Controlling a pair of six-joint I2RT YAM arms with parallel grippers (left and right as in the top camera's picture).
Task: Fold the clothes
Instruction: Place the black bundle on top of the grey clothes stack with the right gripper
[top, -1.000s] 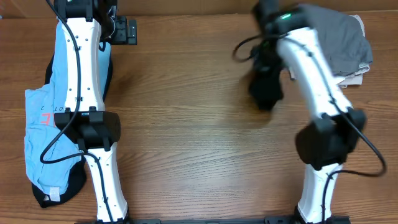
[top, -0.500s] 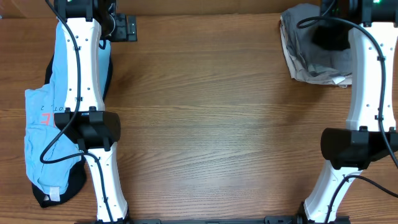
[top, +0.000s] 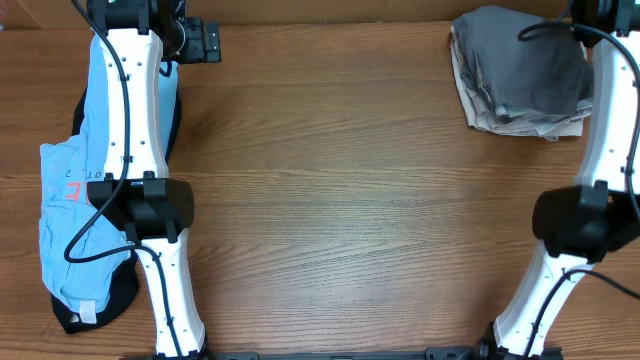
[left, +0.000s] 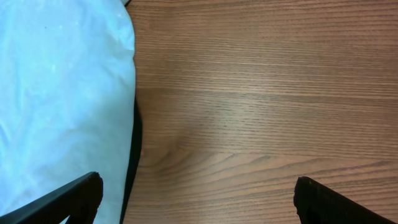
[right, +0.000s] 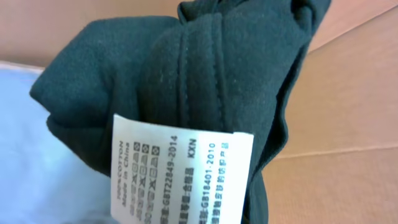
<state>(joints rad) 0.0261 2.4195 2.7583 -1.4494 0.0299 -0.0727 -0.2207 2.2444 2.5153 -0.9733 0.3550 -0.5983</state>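
Observation:
The clothes lie in two heaps. A light blue printed garment (top: 70, 210) sprawls along the table's left side over a black one (top: 112, 292). At the back right, a grey garment (top: 530, 65) rests folded on a beige one (top: 562, 128). A bunched black T-shirt (right: 236, 68) with a white label (right: 180, 174) fills the right wrist view, and my right gripper is shut on it, its fingers hidden. That gripper is beyond the overhead view's top right corner. My left gripper (left: 199, 202) stands open over bare wood beside the light blue garment (left: 56, 93).
The wooden table (top: 340, 200) stretches between the two heaps. Brown cardboard (right: 348, 112) shows behind the black T-shirt. My left arm (top: 135, 120) lies over the light blue garment, and the right arm (top: 605, 120) reaches along the right edge.
My right arm has swung from the table's middle to the far back right, carrying the black T-shirt out of the overhead view. The left arm has not moved.

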